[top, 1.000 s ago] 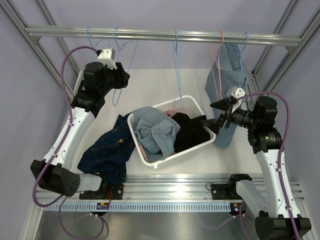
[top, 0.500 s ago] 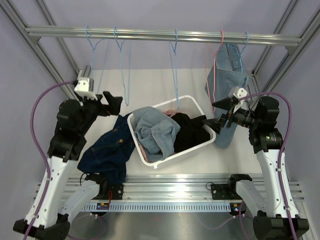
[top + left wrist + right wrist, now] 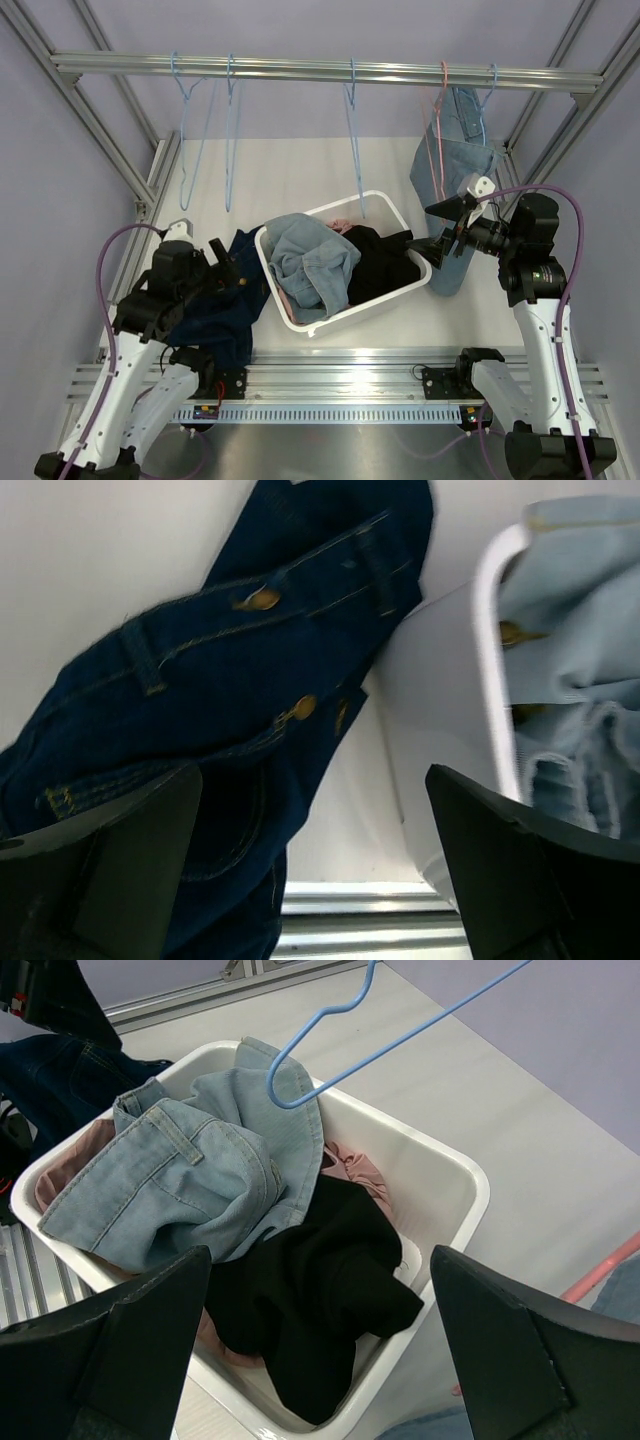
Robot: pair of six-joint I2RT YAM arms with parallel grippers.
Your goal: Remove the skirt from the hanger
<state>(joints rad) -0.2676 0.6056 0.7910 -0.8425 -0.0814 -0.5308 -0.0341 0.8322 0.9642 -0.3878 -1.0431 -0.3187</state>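
Left gripper (image 3: 312, 775) is low at 9 o'clock of the bin (image 3: 360, 308), jaws wide and empty, right over the dark denim (image 3: 215, 310) lying on the table. Risk: it is far from the job and can't steady anything, and a drop from here could snag that denim or knock the bin wall. Right gripper (image 3: 437, 226) is at 3 o'clock of the bin, jaws wide, holding nothing, just beside the skirt (image 3: 450, 175). The skirt hangs at 2 o'clock from the rail (image 3: 300, 68), lower hem near the bin corner. Risks: a one-armed pull on the hem may drag the blue hanger (image 3: 444, 68) along or off the rail instead of freeing the waistband. A shallow pinch could also slip. A pink hook sits close by, so a wrong pull could tangle both.
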